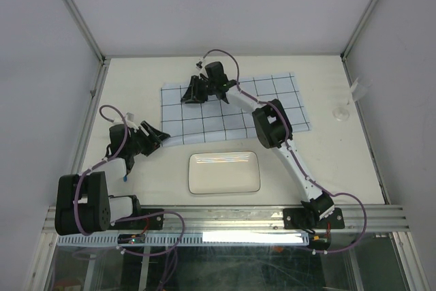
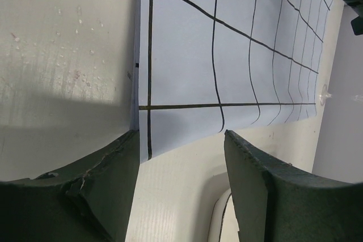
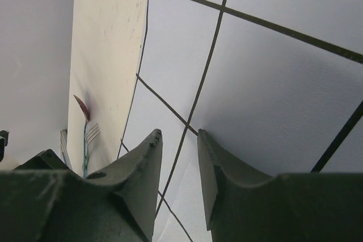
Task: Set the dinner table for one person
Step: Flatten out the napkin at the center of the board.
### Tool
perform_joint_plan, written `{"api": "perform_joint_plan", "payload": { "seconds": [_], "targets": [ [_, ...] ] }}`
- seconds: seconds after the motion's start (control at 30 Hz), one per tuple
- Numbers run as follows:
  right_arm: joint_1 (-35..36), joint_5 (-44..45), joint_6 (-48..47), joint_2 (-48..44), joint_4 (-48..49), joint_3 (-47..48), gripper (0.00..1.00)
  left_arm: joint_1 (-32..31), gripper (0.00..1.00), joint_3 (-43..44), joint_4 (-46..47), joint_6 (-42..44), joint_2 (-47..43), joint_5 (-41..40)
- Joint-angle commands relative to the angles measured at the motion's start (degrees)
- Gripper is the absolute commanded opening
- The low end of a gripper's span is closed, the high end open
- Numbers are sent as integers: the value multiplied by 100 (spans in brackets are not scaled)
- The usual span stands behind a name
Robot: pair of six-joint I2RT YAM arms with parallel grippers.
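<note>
1. The dinner table [image 1: 133,83], a cream-white top edged by aluminium rails, filled the overhead view. A pale-blue gridded cloth [image 1: 272,100] was spread across its far middle. A white rectangular plate [image 1: 225,172] lay just in front of the cloth's near edge, apart from it.
2. A small clear glass [image 1: 340,111] stood off the cloth's right edge, near the right rail. The right arm [image 1: 272,124] stretched diagonally over the cloth and hid part of it from above.
3. Only the right wrist view showed a fork [image 3: 89,133] with a blue-green handle, lying on bare tabletop beyond the cloth's edge. Only the left wrist view brought the plate's rim [image 2: 218,219] up close, beside one finger.
4. The left gripper [image 1: 160,138] sat at the cloth's near-left corner. Its fingers were spread wide and held nothing. In its own view that corner lay in the gap between them.
5. The right gripper [image 1: 189,93] was at the cloth's far-left edge. Its fingers [image 3: 148,157] stood a narrow gap apart, with a grid line showing through and nothing clamped. Whether the tips touched the cloth could not be told.
</note>
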Motion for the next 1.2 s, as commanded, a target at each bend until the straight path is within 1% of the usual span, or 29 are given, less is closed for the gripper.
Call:
{"api": "perform_joint_plan", "payload": {
  "seconds": [0.0, 0.23, 0.53, 0.63, 0.8, 0.9, 0.97, 1.1, 1.17],
  "targets": [
    [-97, 251, -43, 166, 102, 223, 36, -39, 61, -172, 54, 33, -266, 153],
    [-139, 287, -9, 233, 163, 231, 36, -51, 61, -354, -146, -19, -746, 196],
    [-166, 302, -32, 223, 174, 229, 36, -48, 61, -324, -444, 17, -1045, 179],
    [-179, 330, -91, 156, 149, 184, 36, -55, 61, -72, -850, 63, -1311, 151],
    [-197, 344, -126, 77, 130, 160, 36, -68, 62, 513, -1735, 191, -2024, -209],
    [-198, 313, -122, 60, 124, 165, 36, -82, 62, 724, -1991, 193, -2123, -260],
    [-196, 283, -149, 19, 87, 143, 36, -94, 62, 741, -1955, 145, -2026, -297],
    [-212, 369, -446, -222, -142, 17, 36, -154, 62, 631, -1221, -98, -1704, -311],
    [-230, 437, -598, -402, -244, -126, 36, -216, 62, 627, -876, -154, -1488, -468]
  ]
}}
